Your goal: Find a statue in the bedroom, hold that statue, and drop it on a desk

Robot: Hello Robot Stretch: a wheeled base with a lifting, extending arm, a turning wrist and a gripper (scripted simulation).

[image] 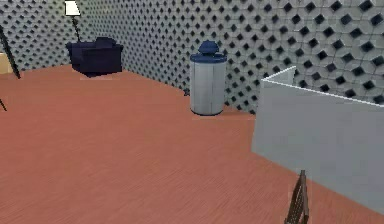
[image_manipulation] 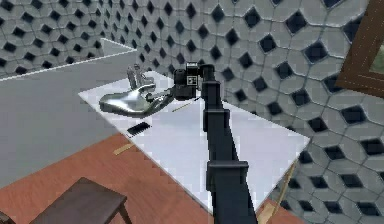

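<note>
In the arm side view a silvery, shiny statue (image_manipulation: 121,101) shows against the top of a white desk (image_manipulation: 230,140) near its far left corner. The dark arm reaches out over the desk, and my gripper (image_manipulation: 146,92) is right at the statue's right end. With the desk top behind it, I cannot tell whether the gripper holds the statue or whether the statue rests on the desk.
A black flat phone (image_manipulation: 138,128) and a pencil (image_manipulation: 181,108) lie on the desk; a dark wooden stool (image_manipulation: 85,205) stands before it. A framed picture (image_manipulation: 365,60) hangs on the patterned wall. Ahead are a white bin with blue lid (image: 207,82), a blue armchair (image: 95,55), a floor lamp (image: 72,10) and a grey panel with white edges (image: 320,135).
</note>
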